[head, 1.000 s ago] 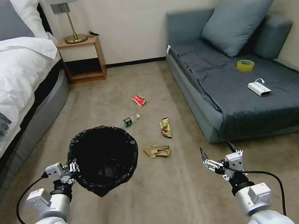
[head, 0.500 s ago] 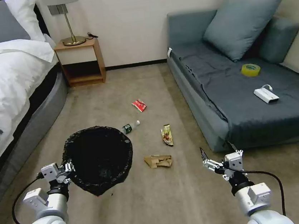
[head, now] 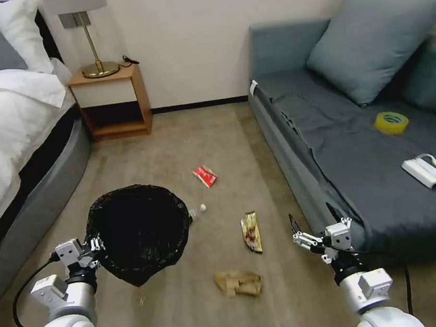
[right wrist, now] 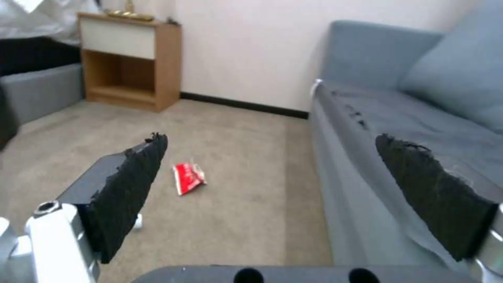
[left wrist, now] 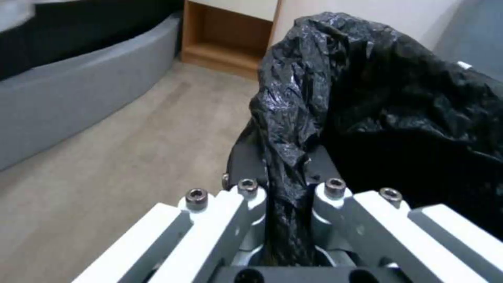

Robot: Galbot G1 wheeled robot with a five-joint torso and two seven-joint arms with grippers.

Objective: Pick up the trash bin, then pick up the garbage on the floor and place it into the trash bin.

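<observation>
Gripping the trash bin (head: 137,230) rim w/ left tool (head: 95,245) (right tool (head: 313,226) spread, empty).

left gripper (head: 97,245): clamped on trash bin (head: 137,230) rim, held low-left | right gripper (head: 314,223): fingers spread wide, empty, raised low-right

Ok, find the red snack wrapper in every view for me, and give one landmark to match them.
Head view: red snack wrapper on the carpet beyond the trash bin.
Left wrist view: not in it.
Right wrist view: on the carpet, between the open gripper's fingers.
Shared landmark: wooden nightstand.
</observation>
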